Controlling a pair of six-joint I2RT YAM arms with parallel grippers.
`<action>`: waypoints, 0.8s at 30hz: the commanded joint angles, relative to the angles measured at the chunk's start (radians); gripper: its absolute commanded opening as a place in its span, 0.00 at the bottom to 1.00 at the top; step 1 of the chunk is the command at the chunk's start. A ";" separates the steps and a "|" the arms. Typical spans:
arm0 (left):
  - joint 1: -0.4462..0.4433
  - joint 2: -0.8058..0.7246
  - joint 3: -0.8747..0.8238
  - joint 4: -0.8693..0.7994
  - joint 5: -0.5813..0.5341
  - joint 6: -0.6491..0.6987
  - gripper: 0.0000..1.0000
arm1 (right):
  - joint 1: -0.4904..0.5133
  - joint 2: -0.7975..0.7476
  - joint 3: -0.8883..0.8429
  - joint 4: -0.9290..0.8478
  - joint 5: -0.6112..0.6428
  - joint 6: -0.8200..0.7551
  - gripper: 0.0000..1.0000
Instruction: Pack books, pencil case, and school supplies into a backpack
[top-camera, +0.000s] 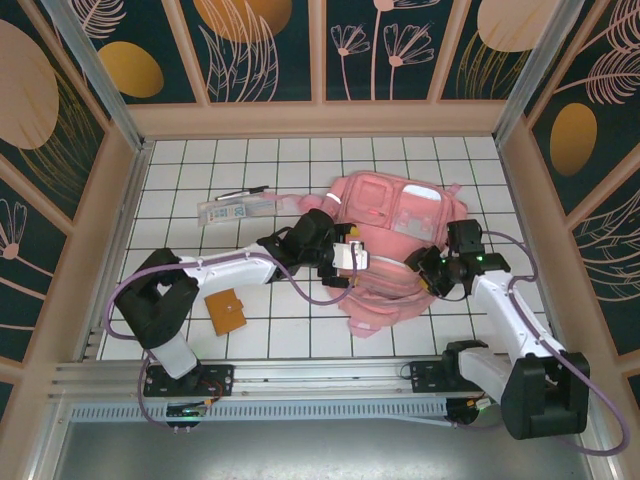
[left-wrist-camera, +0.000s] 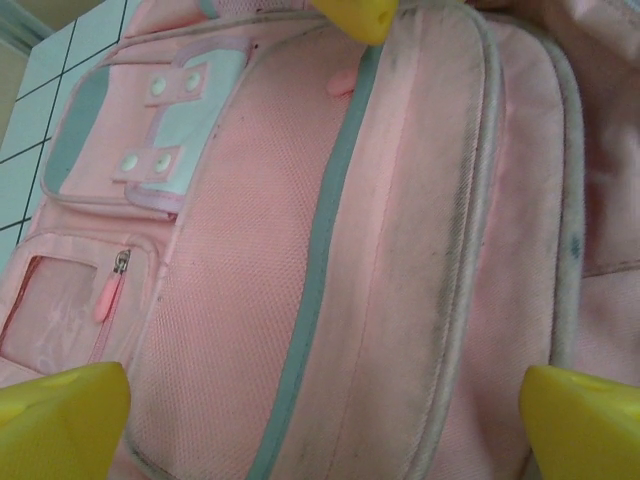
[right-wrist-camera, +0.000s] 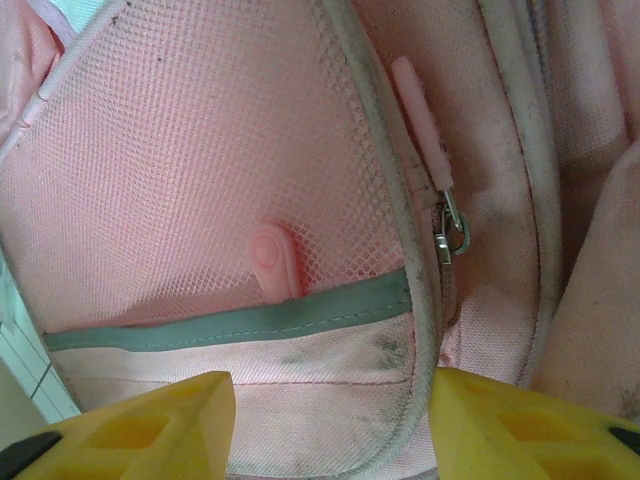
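The left gripper (top-camera: 352, 257) is spread over the pink backpack (top-camera: 390, 215) at mid-table; the right gripper (top-camera: 432, 270), fingers also apart, is at its right edge. The pencil case (top-camera: 232, 210) lies far left, the orange notebook (top-camera: 226, 311) near left

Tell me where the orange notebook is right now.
In the overhead view, the orange notebook lies on the tiled table, left of the pink backpack, beside the left arm.

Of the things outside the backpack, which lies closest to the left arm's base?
The orange notebook, lying alone at the near side; the clear case and the pen lie farther back, side by side.
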 joint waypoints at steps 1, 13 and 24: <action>0.002 -0.041 -0.019 -0.002 0.042 0.034 0.99 | -0.006 0.018 0.003 0.076 -0.042 0.014 0.56; 0.010 -0.089 -0.086 -0.015 0.020 0.023 0.99 | -0.008 0.097 -0.097 0.208 -0.091 0.058 0.44; 0.016 -0.262 -0.106 -0.076 -0.086 -0.277 0.99 | -0.009 0.014 0.163 0.109 -0.161 0.157 0.00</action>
